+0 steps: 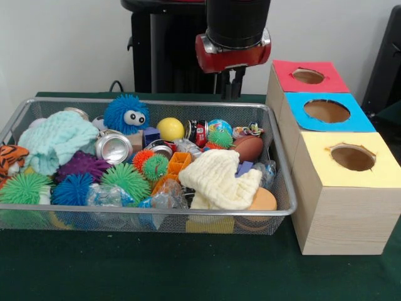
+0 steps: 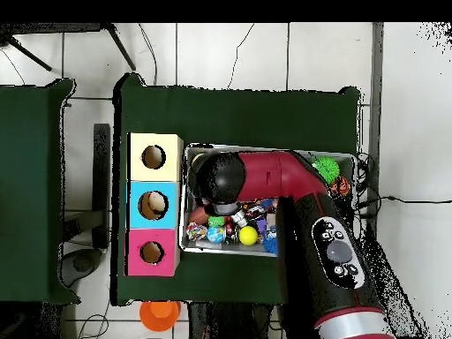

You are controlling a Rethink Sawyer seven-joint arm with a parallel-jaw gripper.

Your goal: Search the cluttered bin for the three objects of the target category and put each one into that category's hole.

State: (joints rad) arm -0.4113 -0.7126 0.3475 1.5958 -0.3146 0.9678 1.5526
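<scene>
Dark green cloth-covered table [image 1: 188, 269] across the lower frame. At left of centre, rectangular wire-mesh bin [image 1: 285, 204] heaped with spiky rubber balls, crushed silver cans, knitted cloths and crumpled plastic. At right, row of three pale wooden boxes, each with a round hole on top: yellow-topped box [image 1: 351, 157] lowest, blue-topped box [image 1: 327, 111] in the middle, red-topped box [image 1: 308, 76] highest. At top centre, red and black gripper [image 1: 230, 88], hanging above the bin's upper edge, fingers close together, pinching nothing visible.

Wire bin [image 1: 279, 188] heaped with spiky balls, cans, cloths — beside it, three boxes [image 1: 338, 182] — red, blue, yellow holes.
</scene>
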